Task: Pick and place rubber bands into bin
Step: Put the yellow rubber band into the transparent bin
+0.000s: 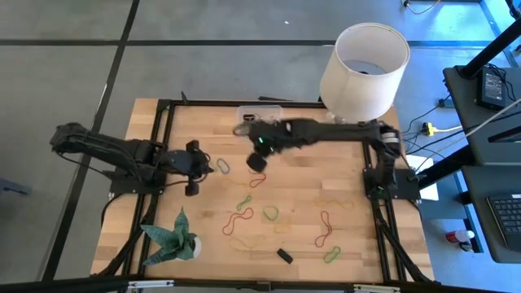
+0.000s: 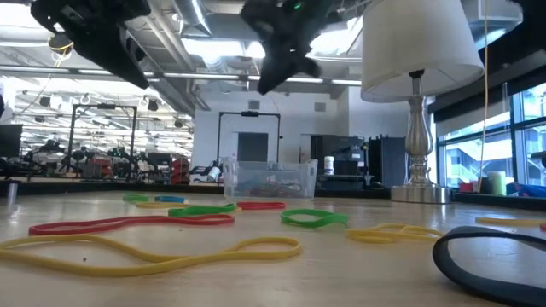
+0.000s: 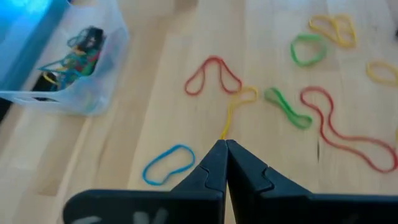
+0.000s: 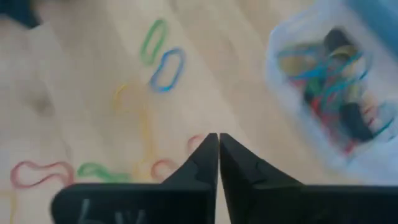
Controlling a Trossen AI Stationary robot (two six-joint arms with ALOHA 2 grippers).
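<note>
Wooden table (image 1: 350, 244), scattered rubber bands (image 1: 238, 220), bin (image 3: 74, 68) (seemingly part-filled).

A robotics lab: beyond the wooden table (image 2: 358, 256), rows of equipment racks (image 2: 111, 158) stand under exposed ceiling pipes (image 2: 213, 51).

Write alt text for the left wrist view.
The left gripper, shut and empty, hangs over a wooden table strewn with rubber bands in red, yellow, green and blue. A clear bin holding more bands sits off to one side.
</note>
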